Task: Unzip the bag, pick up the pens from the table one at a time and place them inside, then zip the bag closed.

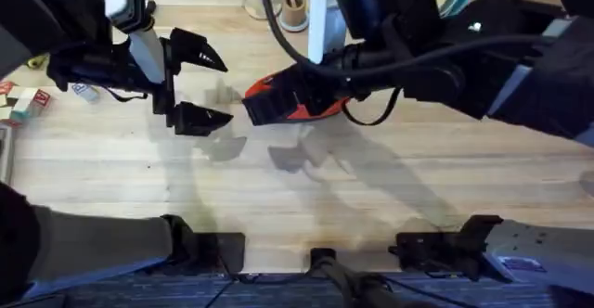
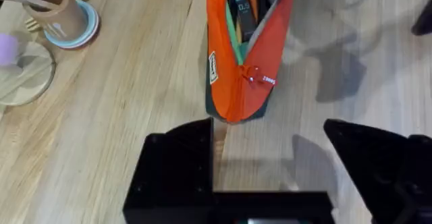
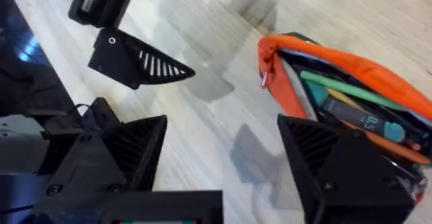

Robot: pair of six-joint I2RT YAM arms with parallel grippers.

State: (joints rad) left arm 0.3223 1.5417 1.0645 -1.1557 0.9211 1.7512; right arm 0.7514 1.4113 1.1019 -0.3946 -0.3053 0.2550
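The orange-red bag point(image 1: 316, 109) lies on the table point(image 1: 371, 187) with its zipper open and its red pull point(image 2: 254, 76) near the end facing my left gripper. Inside it lie a light green pen point(image 3: 343, 89) and a black pen point(image 3: 368, 121) marked 0.5, the black pen point(image 2: 243, 11) also seen from the left wrist. My left gripper point(image 1: 197, 87) hangs open just left of the bag point(image 2: 236, 92), holding nothing. My right gripper point(image 1: 269, 102) is open over the bag's left end, with one finger point(image 3: 337, 170) above the bag point(image 3: 378, 72) and the other over bare wood.
A round wooden cup point(image 1: 295, 11) with pale sticks stands on a blue coaster at the back, next to a round wooden stand point(image 2: 23, 75). Small blocks point(image 1: 23, 102) lie at the left edge. Both arms crowd the middle; bare wood lies in front.
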